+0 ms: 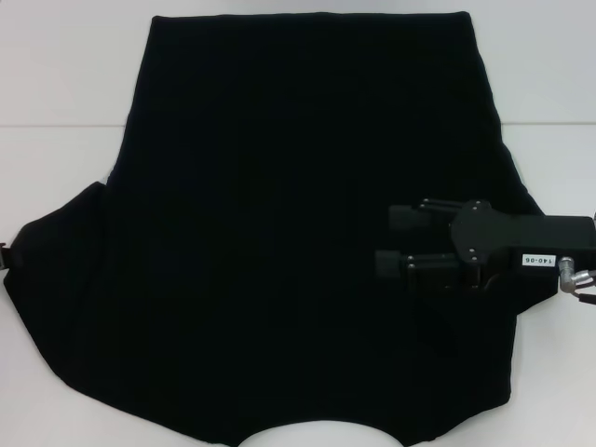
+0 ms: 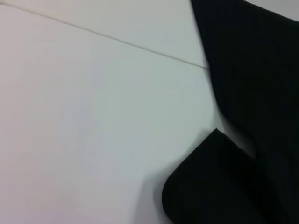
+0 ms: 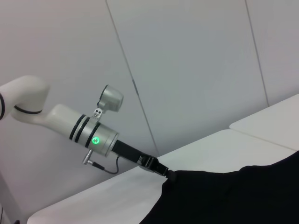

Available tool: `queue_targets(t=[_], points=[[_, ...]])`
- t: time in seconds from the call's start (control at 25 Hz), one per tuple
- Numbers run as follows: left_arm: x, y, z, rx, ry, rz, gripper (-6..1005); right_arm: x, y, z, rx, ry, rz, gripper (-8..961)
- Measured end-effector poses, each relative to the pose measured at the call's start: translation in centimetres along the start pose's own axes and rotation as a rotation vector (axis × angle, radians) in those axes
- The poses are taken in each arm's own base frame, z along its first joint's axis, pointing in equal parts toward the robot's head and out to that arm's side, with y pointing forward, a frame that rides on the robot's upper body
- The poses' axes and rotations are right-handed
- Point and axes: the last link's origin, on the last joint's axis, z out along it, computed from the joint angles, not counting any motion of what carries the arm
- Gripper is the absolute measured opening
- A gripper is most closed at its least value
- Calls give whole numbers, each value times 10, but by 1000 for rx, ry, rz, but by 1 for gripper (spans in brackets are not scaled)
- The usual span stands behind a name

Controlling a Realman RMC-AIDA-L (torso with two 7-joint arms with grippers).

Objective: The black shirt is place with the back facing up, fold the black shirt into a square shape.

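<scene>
Shirt (image 1: pixel 279 242): black, plain side up, spread flat over the white bench (image 1: pixel 56 84); covers most of the head view; hem at the far edge, neckline curve at the near edge; one sleeve spread out on the left.
Right gripper (image 1: pixel 382 240): over the right part of the shirt, pointing toward its middle; fingers (image 1: pixel 407 216) apart, with an open gap between them, nothing clamped.
Left gripper (image 3: pixel 169 176): at the left sleeve edge of the shirt, seen from the right wrist view at the end of the white left arm (image 3: pixel 70 126); barely visible at the left border of the head view; fingers together, with the cloth edge clamped between them.
Left arm light (image 3: pixel 95 139): green, lit.
Left wrist view: rounded edge of the shirt lying on the bench, with a seam line (image 2: pixel 117 42) across the bench surface.
Bench seam: also visible in the head view, running under the far part of the shirt.
</scene>
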Motion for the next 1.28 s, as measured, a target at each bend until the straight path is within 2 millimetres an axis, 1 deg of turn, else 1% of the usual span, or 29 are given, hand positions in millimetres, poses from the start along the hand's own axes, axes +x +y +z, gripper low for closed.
queue_targets(t=[0.68,0.84,1.12,1.28], points=[[-1,-16,-12,33,43,-59,0,-1,0,0,2,-15,2,894],[-2,-18,-14,31,42,-63,-1,-1,0,0,4,-17,3,894],[-5,-12,-14,-10,17,-59,-1,-1,0,-1,5,-17,3,895],[-6,1,-14,-83,-12,-52,-1,-1,0,-1,6,-17,3,895]])
